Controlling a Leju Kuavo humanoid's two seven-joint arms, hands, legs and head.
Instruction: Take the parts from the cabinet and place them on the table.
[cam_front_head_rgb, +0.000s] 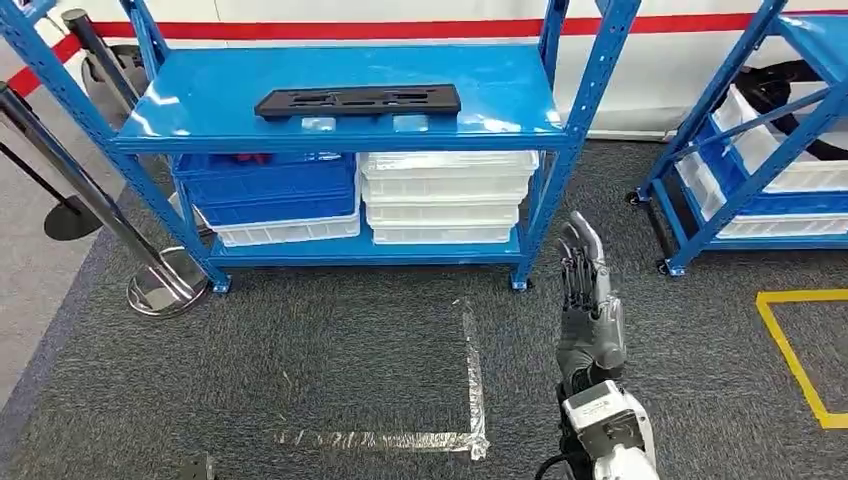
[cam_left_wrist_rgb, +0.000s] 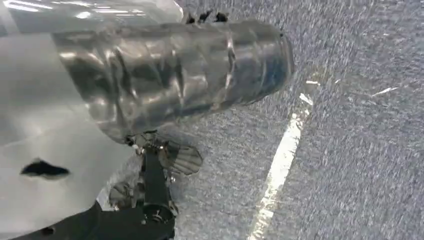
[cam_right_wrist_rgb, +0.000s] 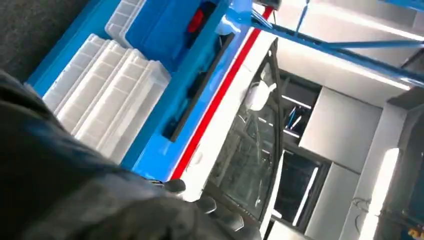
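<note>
A long flat black part (cam_front_head_rgb: 358, 101) lies on the top board of the blue cabinet (cam_front_head_rgb: 340, 135); in the right wrist view the same black part (cam_right_wrist_rgb: 197, 97) shows edge-on along that board. My right hand (cam_front_head_rgb: 588, 300) is raised over the carpet in front of the cabinet's right post, fingers stretched out and apart, holding nothing. Its dark fingers (cam_right_wrist_rgb: 210, 205) point toward the shelves, well short of the part. My left hand's grey ribbed cover (cam_left_wrist_rgb: 175, 75) hangs above the carpet, and its fingers show below it.
Under the top board stand stacked blue bins (cam_front_head_rgb: 268, 185) and white bins (cam_front_head_rgb: 445, 195). A second blue rack (cam_front_head_rgb: 760, 150) stands at the right. Stanchion posts (cam_front_head_rgb: 165, 285) stand at the left. Silver tape (cam_front_head_rgb: 470, 400) and yellow tape (cam_front_head_rgb: 795, 350) mark the carpet.
</note>
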